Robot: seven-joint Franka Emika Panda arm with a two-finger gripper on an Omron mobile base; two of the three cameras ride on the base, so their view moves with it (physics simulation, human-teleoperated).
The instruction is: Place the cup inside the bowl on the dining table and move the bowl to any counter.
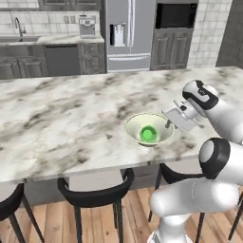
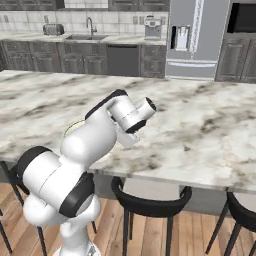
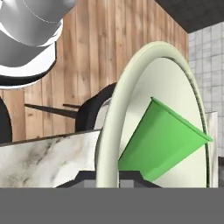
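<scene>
Hand view: gripper (image 3: 107, 176) pinching bowl (image 3: 144, 78) rim, prob. tight; cup (image 3: 164, 138) sitting inside, bowl near table (image 1: 57, 118) edge. Lifting level & slow w/ cup steady, heading for counter (image 1: 71, 39).

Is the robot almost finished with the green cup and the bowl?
About halfway. The cup already sits inside the bowl. The end effector is shut on the bowl's rim. The bowl is still on the dining table; carrying it to a counter is left.
</scene>
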